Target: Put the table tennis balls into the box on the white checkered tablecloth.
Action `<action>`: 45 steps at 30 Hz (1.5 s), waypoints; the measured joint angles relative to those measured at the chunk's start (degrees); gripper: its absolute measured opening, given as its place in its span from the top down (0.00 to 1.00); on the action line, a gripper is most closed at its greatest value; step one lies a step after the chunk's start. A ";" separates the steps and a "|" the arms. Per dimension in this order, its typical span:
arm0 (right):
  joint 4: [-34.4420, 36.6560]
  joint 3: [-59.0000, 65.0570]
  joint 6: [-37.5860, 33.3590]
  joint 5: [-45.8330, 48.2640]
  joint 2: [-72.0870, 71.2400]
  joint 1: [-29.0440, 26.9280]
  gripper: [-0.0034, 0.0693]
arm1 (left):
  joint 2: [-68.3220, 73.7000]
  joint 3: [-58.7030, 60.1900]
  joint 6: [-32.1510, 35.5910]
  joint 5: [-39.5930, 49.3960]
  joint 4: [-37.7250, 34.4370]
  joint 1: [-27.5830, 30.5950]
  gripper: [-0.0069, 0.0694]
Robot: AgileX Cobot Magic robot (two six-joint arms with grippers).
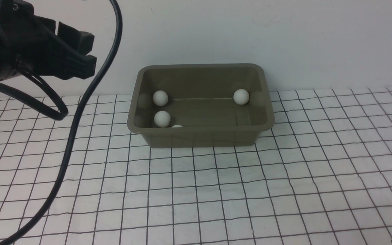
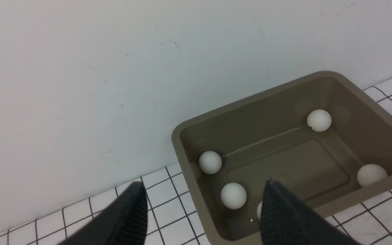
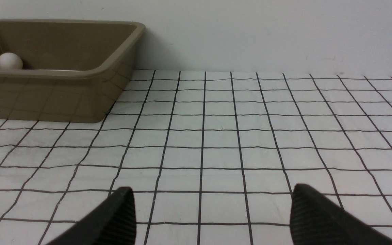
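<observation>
Five table tennis balls are lying inside the box, as far as the left wrist view is showing: two near one short wall, one partly hidden behind a finger of the left hand, one in a far corner, and one tucked against the near long wall toward the other end. From the front view only four are showing, the fourth peeking just over the near rim, with the fifth presumably being hidden by that wall. The box is sitting on the white checkered tablecloth, pushed back near the pale wall. No ball is showing anywhere on the cloth in any view, so the task is looking complete, or very nearly so; nothing appears to be waiting to be picked up. The left hand is hovering above and beside one end of the box with its fingers apart and nothing between them. The right hand is sitting low over bare cloth, well apart from the box, its fingers spread wide and likewise carrying nothing. What is remaining, judging by this layout, is little more than both arms pulling clear, though a ball lying outside every camera's reach cannot be ruled out.
</observation>
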 joint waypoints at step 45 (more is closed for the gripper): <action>-0.05 0.00 0.00 0.06 0.00 0.00 0.20 | -26.89 42.56 -9.49 -16.32 -0.93 26.41 0.38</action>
